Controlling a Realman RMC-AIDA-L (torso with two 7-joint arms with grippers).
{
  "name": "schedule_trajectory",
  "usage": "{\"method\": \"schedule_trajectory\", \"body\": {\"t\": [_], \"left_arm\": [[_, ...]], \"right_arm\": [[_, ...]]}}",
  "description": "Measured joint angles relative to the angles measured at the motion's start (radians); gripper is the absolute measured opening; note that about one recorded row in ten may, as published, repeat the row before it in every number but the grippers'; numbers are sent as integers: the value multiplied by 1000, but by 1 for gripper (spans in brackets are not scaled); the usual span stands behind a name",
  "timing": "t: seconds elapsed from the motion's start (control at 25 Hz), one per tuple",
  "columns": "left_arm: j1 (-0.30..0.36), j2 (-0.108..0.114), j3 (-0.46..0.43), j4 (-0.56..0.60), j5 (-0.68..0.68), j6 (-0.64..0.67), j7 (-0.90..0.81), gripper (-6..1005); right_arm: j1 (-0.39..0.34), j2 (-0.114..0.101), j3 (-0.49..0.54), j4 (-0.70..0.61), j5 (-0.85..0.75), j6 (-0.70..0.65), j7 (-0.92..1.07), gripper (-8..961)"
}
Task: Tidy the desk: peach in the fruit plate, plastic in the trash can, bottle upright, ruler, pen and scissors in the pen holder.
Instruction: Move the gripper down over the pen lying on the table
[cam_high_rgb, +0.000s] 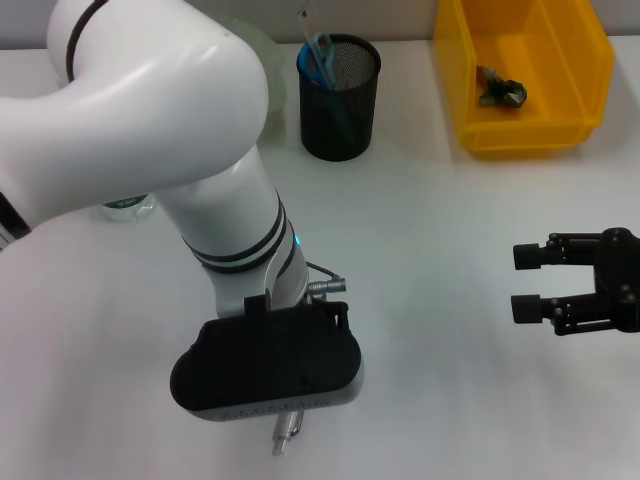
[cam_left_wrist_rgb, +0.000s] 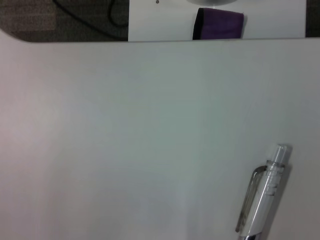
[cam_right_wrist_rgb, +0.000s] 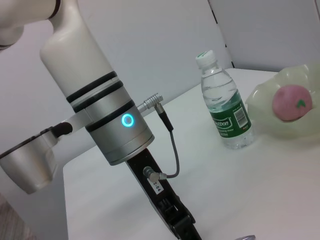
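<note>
Now the pen (cam_left_wrist_rgb: 263, 197) step seems in hand: it lies on the table well short of the pen (cam_high_rgb: 285, 430) holder (cam_high_rgb: 339, 97), under the left gripper, whose finger state I cannot tell. Next comes gripping it for that holder; the right gripper (cam_high_rgb: 527, 283) waits open far beside the holder.

The left gripper (cam_high_rgb: 285, 425) is hiding its own fingers beneath its black housing in the head view, and most of the pen (cam_high_rgb: 287, 430) is lying under it. The left wrist view's edge is cutting off the pen's lower end. The left arm (cam_high_rgb: 150, 110) is covering the bottle (cam_high_rgb: 128, 207) almost entirely.
</note>
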Motion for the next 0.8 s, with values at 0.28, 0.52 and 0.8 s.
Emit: {"method": "schedule_trajectory", "body": {"t": [0.28, 0.52, 0.8], "left_arm": [[-11, 0, 3, -23, -4, 0, -3, 369], [-20, 0, 10, -46, -11, -3, -5, 364], [-22, 0, 13, -50, -13, -6, -7, 359]], "right_arm": [[0, 0, 8, -1, 2, -5, 1, 802], [2, 0, 9, -2, 2, -6, 2, 802], [2, 0, 9, -9, 2, -7, 2, 802]]}}
